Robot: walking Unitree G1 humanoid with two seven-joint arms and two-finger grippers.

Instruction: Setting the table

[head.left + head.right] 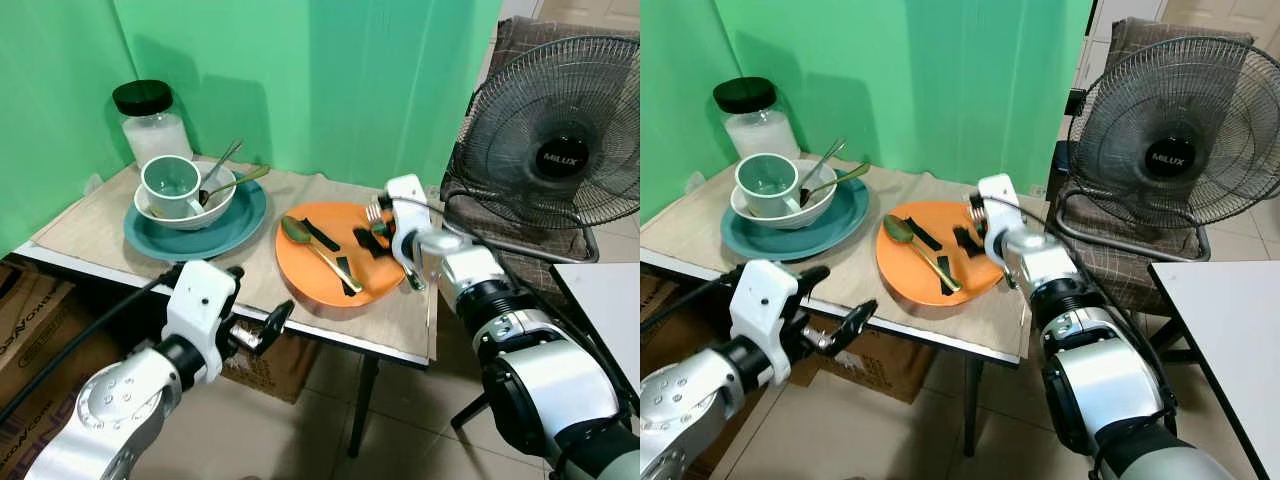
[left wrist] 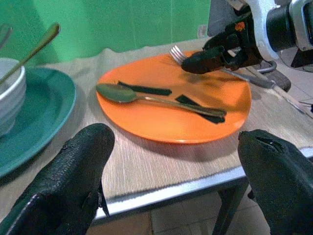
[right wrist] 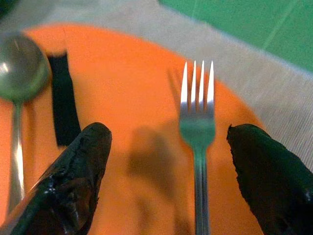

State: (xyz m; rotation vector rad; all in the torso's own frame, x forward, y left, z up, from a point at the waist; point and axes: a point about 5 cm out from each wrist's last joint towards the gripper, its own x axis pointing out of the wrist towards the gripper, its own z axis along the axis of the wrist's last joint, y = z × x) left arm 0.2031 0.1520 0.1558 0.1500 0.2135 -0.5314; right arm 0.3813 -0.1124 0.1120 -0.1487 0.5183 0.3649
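the right arm reaches forward and inward, its right gripper (image 1: 385, 228) low with black fingers (image 3: 78, 181) spread apart. the left arm is bent lower down, its left gripper (image 1: 258, 318) parted too.

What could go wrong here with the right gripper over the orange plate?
The right gripper hangs open over the orange plate with the fork between its fingers; closing off-centre could knock the fork aside instead of gripping it. The plate sits near the table edge, so a push might slide it off. The spoon could be nudged too.
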